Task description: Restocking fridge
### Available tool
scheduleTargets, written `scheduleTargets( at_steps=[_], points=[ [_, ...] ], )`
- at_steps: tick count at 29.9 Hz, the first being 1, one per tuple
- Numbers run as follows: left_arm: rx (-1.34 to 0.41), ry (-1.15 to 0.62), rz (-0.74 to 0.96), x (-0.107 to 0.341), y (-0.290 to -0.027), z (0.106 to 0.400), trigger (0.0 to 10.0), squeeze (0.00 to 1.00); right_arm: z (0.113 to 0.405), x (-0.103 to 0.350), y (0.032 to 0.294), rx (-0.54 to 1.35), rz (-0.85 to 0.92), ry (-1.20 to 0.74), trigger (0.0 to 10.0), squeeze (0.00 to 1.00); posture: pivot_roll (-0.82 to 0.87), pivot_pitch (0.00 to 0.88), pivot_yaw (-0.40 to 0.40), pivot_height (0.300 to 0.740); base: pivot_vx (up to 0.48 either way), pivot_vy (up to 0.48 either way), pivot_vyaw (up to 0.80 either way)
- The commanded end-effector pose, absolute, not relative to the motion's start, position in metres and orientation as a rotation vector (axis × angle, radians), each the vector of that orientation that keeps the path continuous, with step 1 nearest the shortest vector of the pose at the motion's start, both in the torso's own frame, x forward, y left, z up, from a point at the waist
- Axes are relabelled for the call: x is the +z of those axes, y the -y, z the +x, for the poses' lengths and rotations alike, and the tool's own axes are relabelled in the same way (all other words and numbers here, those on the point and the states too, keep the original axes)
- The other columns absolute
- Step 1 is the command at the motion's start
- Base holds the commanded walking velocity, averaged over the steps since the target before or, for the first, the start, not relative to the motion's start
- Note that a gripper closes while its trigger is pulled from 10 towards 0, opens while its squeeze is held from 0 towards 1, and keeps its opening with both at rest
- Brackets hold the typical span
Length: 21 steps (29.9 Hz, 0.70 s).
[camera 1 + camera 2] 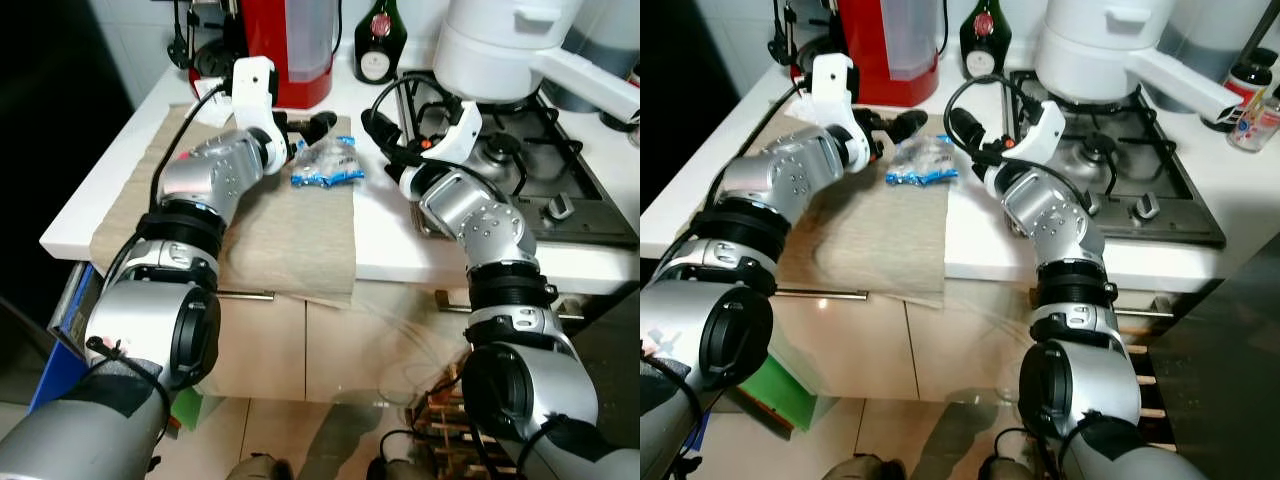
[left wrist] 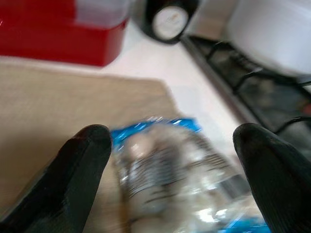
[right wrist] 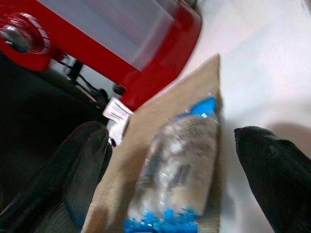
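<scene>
1. Clear packet with blue ends (image 1: pixel 327 163) lies on the beige cloth (image 1: pixel 270 235) on the white bench (image 1: pixel 385 235), in front of the red appliance (image 1: pixel 290 50).
2. Left end effector (image 1: pixel 310 125) is just beside the packet, fingers spread wide, gripping nothing.
3. Right end effector (image 1: pixel 385 135) is near the packet's other side, fingers wide, empty.
4. Dark bottle (image 1: pixel 378 42) stands beside the red appliance; gas hob (image 1: pixel 540 165) lies to the right of the packet.
</scene>
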<state>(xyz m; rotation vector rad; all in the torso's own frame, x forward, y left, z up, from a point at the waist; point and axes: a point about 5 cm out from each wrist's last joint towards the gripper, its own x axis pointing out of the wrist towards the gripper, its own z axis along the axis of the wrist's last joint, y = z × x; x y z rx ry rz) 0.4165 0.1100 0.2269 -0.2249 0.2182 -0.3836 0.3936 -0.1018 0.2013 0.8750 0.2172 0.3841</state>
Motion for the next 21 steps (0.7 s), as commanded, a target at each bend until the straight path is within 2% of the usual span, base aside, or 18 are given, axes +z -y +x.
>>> scheduleTargets(
  at_steps=[1,12,15,21],
  points=[
    [-0.353,-0.195,-0.223,0.236,-0.108,0.42,10.0,0.0,0.396,0.205,0.098,0.383,0.903,-0.212,10.0,0.02,-0.08,0.109,0.043,0.74,0.0,0.0,0.0],
    [-0.345,-0.222,-0.299,0.231,-0.102,0.42,10.0,0.0,0.399,0.199,0.089,0.402,0.936,-0.262,10.0,0.02,-0.08,0.121,0.034,0.74,0.0,0.0,0.0],
    [-0.369,-0.251,-0.363,0.225,-0.096,0.419,10.0,0.0,0.402,0.193,0.09,0.38,0.919,-0.262,10.0,0.02,-0.08,0.121,0.037,0.74,0.0,0.0,0.0],
    [-0.354,-0.28,-0.369,0.216,-0.092,0.417,10.0,0.0,0.405,0.187,0.094,0.338,0.861,-0.247,10.0,0.02,-0.09,0.117,0.04,0.74,0.0,0.0,0.0]
  ],
)
